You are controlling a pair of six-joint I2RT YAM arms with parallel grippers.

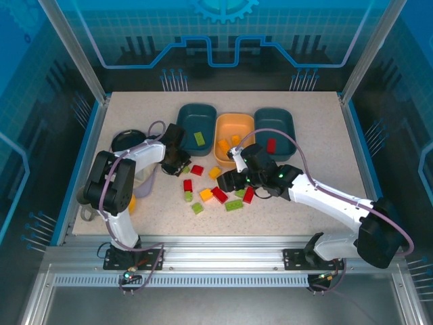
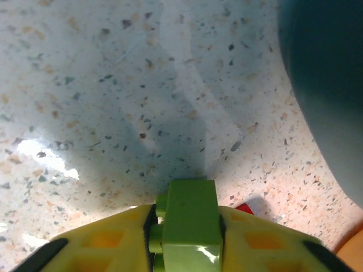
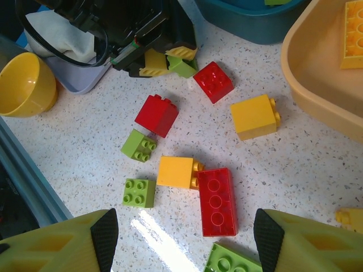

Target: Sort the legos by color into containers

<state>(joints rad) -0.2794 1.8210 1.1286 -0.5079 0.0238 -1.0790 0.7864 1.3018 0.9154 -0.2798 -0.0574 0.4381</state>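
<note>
Left gripper [image 2: 187, 238] clamped on lime lego [image 2: 190, 209], whose lower end is cropped by the frame. Right gripper [image 3: 185, 229] spread wide above loose legos [image 3: 217, 201].

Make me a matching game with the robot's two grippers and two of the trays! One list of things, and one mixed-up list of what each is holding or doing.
Things
1. left gripper
2. right gripper
3. orange tray
4. right teal tray

What it holds or does
A. has a red brick inside
B. open, nothing between its fingers
C. shut on a green brick
D. has orange-yellow bricks inside

Right pairs: 1-C, 2-B, 3-D, 4-A.
</note>
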